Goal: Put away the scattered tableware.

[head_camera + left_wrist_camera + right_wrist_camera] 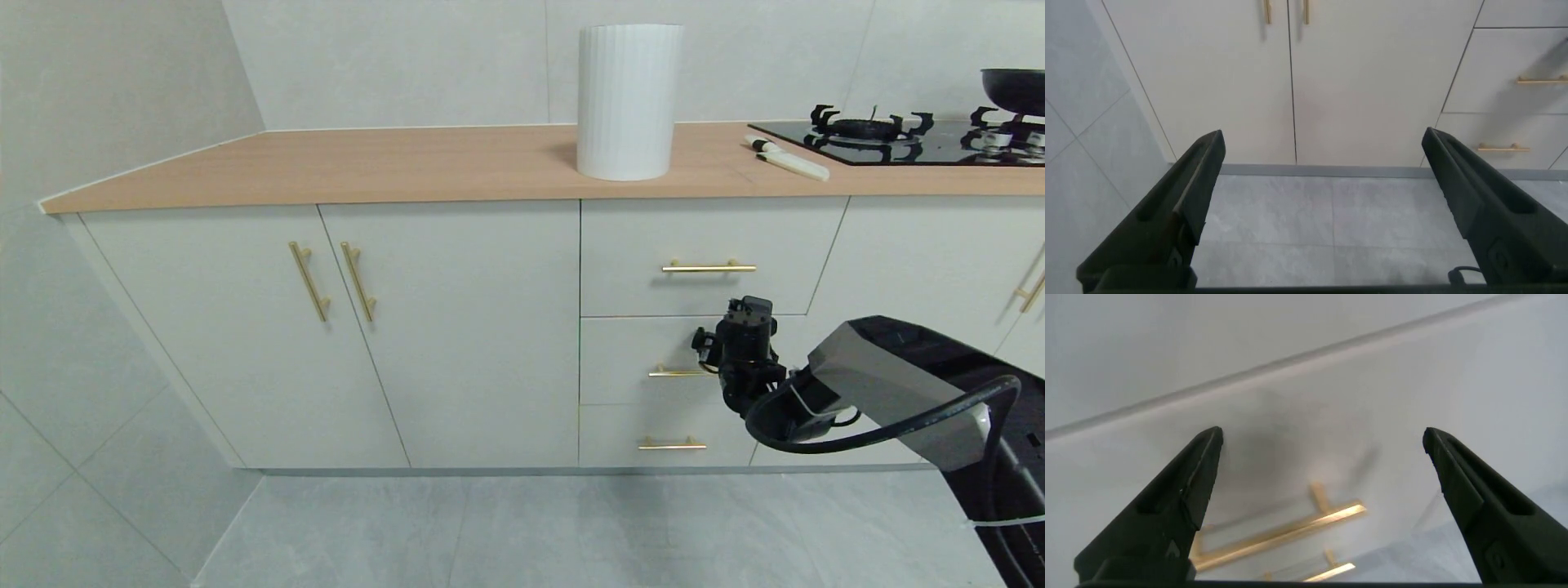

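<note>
A slim white dark-banded utensil (788, 158) lies flat on the wooden counter (367, 163), just left of the black gas hob (898, 140); a white ribbed cylinder (627, 100) stands upright farther left.

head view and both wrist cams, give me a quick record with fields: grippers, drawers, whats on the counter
right gripper: open, empty, facing the middle drawer handle, handle not gripped
left gripper: open, empty, held level well above the floor, back from the double doors
drawers: three stacked, all shut
counter: white ribbed container upright; white utensil lying between it and the hob
hob: black pan on the right burner
</note>
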Available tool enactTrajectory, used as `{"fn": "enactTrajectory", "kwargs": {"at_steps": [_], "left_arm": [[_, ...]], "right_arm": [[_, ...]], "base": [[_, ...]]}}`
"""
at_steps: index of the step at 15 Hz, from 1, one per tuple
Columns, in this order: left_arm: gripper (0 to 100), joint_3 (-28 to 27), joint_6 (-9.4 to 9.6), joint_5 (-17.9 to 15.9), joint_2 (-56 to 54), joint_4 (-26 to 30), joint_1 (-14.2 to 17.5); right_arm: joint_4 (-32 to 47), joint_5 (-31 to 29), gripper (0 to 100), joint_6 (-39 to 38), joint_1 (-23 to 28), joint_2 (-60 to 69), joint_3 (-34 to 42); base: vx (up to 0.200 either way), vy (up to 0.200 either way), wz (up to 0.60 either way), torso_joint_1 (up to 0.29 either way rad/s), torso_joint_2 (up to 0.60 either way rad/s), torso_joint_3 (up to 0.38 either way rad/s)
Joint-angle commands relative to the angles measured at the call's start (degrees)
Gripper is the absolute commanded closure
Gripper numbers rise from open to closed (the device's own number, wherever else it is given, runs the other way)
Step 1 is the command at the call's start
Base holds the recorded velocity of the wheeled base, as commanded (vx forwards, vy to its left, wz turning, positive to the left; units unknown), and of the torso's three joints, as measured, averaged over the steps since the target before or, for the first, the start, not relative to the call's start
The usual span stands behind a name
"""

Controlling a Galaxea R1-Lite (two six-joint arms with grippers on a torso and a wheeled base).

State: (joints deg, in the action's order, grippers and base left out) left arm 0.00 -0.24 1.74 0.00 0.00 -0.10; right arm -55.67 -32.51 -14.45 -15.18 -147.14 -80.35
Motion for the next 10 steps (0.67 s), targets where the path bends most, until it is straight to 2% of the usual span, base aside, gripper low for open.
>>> {"fn": "enactTrajectory", "kwargs": {"at_steps": [1,5,7,10], "left_arm": [[0,0.0,-0.02,0.0,0.0,0.0,0.0],[0,0.0,-0.02,0.0,0.0,0.0,0.0],[0,0.0,-0.02,0.0,0.0,0.0,0.0],[0,0.0,-0.02,0.0,0.0,0.0,0.0]], "right_arm": [[-0.3,0.3,0,0.1,-0.5,10.2,9.7],[-0.8,1.5,0,0.4,-1.8,34.2,35.9],[-0.7,1.4,0,2.1,-1.9,46.9,44.6],[-0.7,0.9,0,9.1,-1.9,67.2,56.8]], "base": [[0.0,0.0,0.0,0.0,0.0,0.0],[0.0,0.0,0.0,0.0,0.0,0.0],[0.0,0.0,0.0,0.0,0.0,0.0],[0.0,0.0,0.0,0.0,0.0,0.0]]}}
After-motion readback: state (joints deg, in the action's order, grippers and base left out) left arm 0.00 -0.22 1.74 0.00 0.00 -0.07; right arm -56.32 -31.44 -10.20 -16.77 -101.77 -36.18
